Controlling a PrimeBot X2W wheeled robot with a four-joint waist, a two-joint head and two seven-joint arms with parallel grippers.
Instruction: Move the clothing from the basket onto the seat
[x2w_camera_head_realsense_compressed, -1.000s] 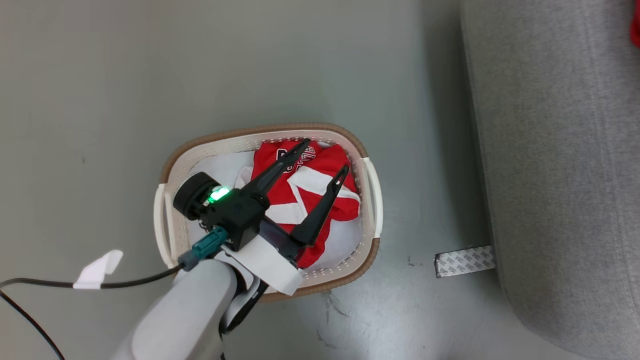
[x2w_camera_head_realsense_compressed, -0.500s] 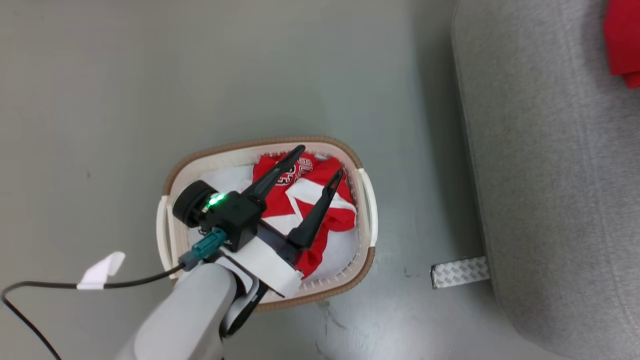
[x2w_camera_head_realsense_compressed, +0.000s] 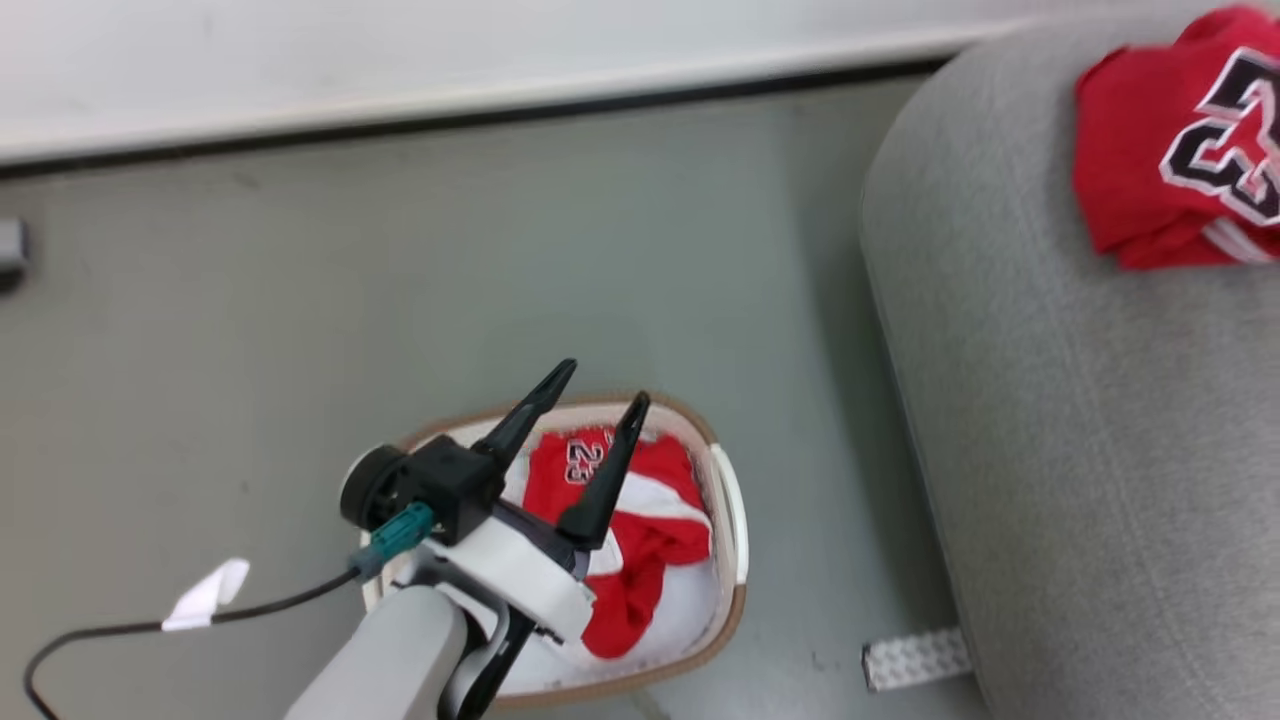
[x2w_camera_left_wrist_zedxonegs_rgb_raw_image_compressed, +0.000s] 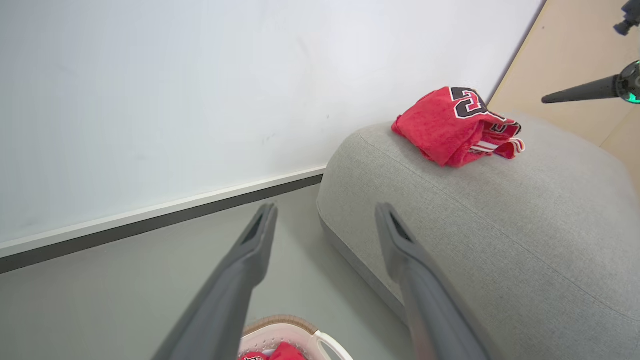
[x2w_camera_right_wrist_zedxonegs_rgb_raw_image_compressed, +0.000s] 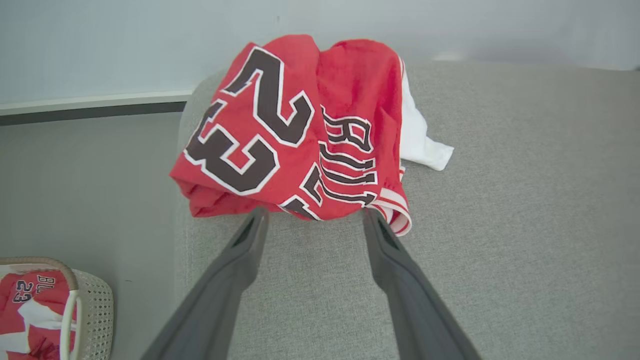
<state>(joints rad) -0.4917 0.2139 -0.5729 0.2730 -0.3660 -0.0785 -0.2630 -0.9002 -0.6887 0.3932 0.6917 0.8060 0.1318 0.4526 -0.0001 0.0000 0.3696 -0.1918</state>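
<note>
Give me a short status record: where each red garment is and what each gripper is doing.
jersey: crumpled on the seat, near the wall
shorts: in the basket on the floor
left gripper: open, empty, above the basket
right gripper: open, over the seat, fingertips clear of the jersey
remaining: shorts not yet moved

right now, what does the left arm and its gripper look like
The left gripper has two long tapering black fingers on a boxy black body. A teal connector joins a black cable with a white tag. White wrist band, pale grey forearm.
</note>
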